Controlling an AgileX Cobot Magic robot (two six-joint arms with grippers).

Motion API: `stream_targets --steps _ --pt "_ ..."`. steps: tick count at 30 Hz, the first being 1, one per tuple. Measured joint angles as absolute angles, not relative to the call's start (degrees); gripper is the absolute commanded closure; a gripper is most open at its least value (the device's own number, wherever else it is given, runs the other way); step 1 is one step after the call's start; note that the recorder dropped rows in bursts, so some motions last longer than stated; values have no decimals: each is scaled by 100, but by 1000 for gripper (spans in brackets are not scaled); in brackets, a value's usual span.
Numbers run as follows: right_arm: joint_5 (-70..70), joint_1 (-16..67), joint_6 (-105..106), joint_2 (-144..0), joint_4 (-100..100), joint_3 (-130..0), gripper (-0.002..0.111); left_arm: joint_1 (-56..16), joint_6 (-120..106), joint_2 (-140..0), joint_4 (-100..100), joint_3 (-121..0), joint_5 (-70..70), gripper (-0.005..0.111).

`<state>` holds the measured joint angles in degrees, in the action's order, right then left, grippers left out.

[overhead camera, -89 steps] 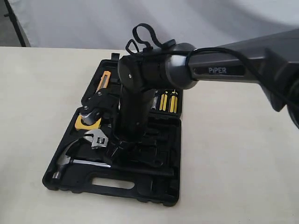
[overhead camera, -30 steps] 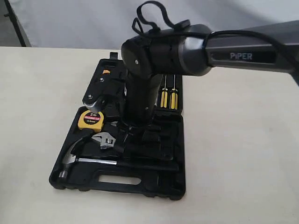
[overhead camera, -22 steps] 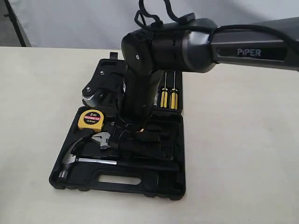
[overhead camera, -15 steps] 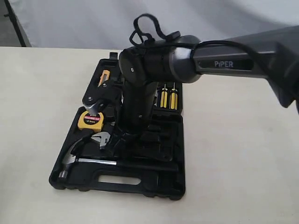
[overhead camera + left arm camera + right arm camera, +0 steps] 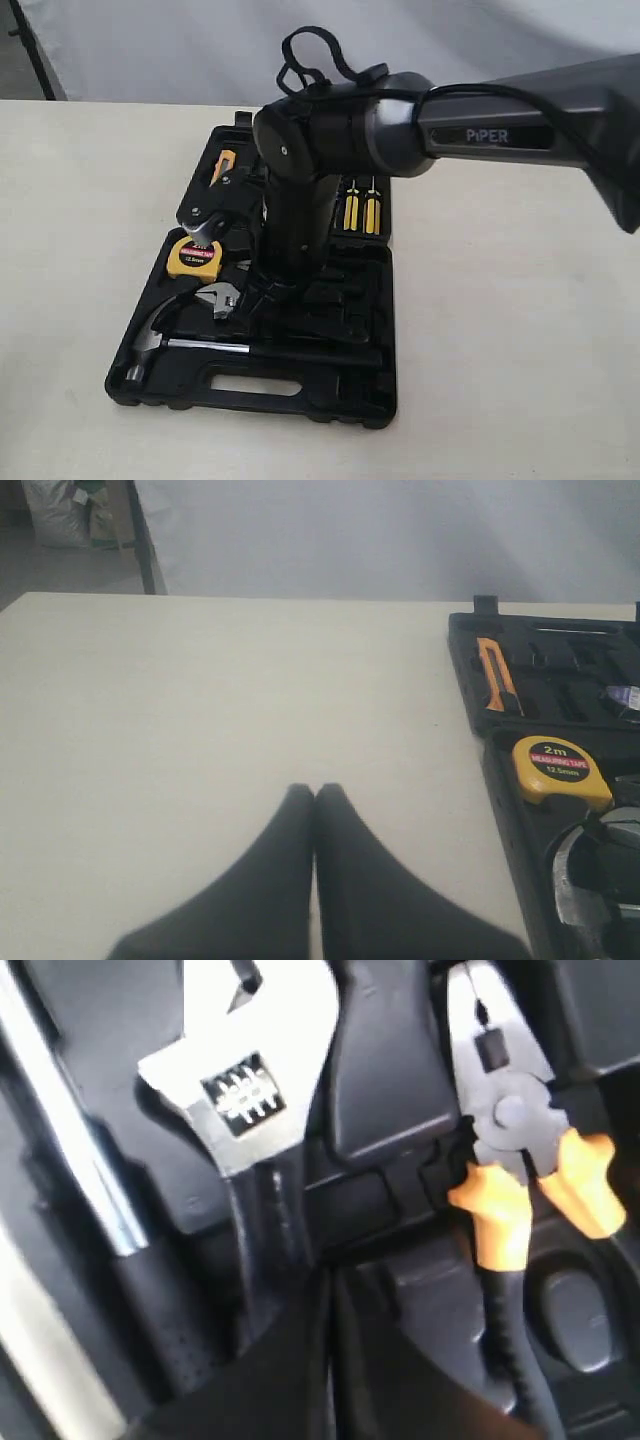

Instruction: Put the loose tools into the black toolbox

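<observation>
- Wrench (image 5: 220,298) lies in its slot in the open black toolbox (image 5: 250,390), just beside the hammer (image 5: 160,340), which rests along the handle edge.
- Right fingers (image 5: 280,1380), pressed together, hang at the wrench handle, near yellow-handled pliers (image 5: 510,1160).
- Left fingers (image 5: 280,880), pressed together, hover over the counter (image 5: 200,700) beside the toolbox.

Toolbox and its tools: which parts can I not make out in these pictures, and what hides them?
1. Middle of the toolbox, exterior view: hidden by the right arm.
2. Wrench handle end, right wrist view: covered by the blurred right gripper.
3. Hammer, left wrist view: cut off by the picture's edge.
</observation>
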<state>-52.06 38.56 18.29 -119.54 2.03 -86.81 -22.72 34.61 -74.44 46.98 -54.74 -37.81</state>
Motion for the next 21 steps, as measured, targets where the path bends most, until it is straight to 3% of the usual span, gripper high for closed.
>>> stream_targets --steps 21 --pt "-5761 3845 1799 -12138 823 -8659 108 -2272 3461 -7444 4698 -5474 -3781 105"
